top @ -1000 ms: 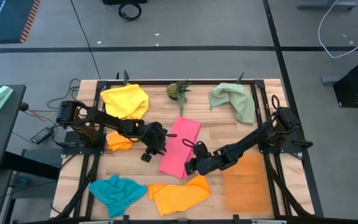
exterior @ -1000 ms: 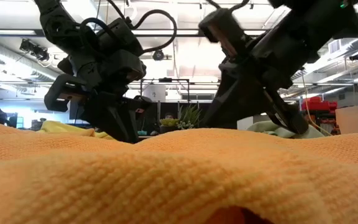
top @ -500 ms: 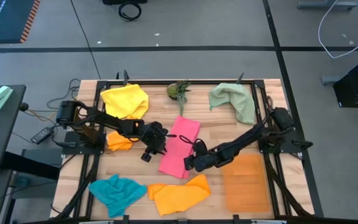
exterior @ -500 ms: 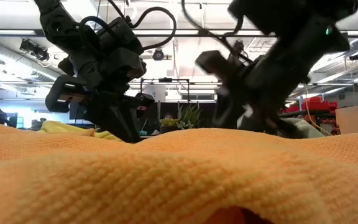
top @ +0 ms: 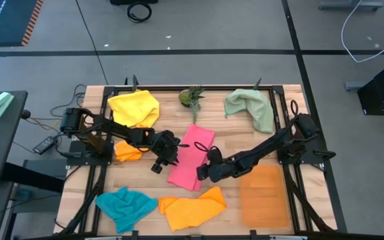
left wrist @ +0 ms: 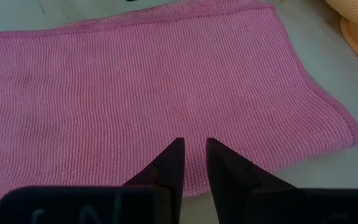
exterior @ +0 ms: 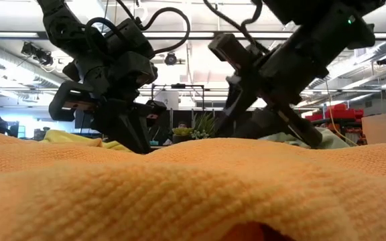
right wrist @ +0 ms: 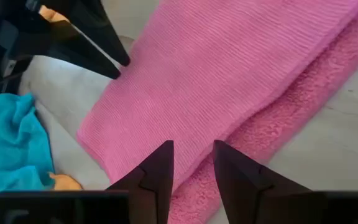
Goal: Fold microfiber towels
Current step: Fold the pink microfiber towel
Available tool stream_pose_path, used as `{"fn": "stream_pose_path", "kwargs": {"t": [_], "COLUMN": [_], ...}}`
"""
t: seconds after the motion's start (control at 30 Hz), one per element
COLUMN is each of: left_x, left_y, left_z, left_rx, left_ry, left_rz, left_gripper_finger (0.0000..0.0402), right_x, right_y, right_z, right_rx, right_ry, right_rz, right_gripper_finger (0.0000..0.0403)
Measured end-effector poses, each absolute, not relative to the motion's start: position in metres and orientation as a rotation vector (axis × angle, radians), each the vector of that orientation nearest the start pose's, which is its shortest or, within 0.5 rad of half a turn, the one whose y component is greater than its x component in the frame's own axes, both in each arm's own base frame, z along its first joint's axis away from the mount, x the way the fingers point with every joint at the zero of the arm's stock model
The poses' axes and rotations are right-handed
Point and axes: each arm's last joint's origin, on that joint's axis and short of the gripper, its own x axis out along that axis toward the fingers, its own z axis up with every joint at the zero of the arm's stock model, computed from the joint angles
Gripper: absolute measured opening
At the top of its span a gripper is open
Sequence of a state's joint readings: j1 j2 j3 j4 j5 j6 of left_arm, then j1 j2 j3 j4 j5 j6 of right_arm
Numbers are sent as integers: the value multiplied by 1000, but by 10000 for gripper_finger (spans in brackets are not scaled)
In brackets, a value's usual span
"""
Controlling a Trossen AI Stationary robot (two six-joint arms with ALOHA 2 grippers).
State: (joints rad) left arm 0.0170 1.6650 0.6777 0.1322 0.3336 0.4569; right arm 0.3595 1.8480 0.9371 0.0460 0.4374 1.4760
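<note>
While the wooden table [top: 292, 137] carries cloths all around its edge, the pink towel [top: 191, 157] lies folded lengthwise at its centre, one layer over the other. Left gripper [left wrist: 192, 155] sits low at one long edge, fingers a narrow slit apart and gripping nothing, tips over the pink weave. Right gripper [right wrist: 192, 163] hangs over the opposite edge, jaws a little way apart, empty too. Around them: yellow towel [top: 134, 108], pale green towel [top: 251, 107], orange towel [top: 191, 208], teal towel [top: 125, 206], then the small plant [top: 192, 97].
</note>
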Motion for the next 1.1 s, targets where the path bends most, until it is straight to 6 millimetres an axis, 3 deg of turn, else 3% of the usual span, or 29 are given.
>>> {"fn": "stream_pose_path", "kwargs": {"t": [0.33,1.1], "left_x": [292,293], "left_y": [-5,-5], "left_z": [123,123], "left_rx": [270,277], "left_ry": [762,755], "left_rz": [-480,-481], "left_gripper_finger": [64,61], "right_x": [335,336], "right_y": [112,106], "right_z": [108,119], "right_rx": [1120,1119], "right_ry": [574,566], "right_rz": [-683,-666], "right_gripper_finger": [120,119]}}
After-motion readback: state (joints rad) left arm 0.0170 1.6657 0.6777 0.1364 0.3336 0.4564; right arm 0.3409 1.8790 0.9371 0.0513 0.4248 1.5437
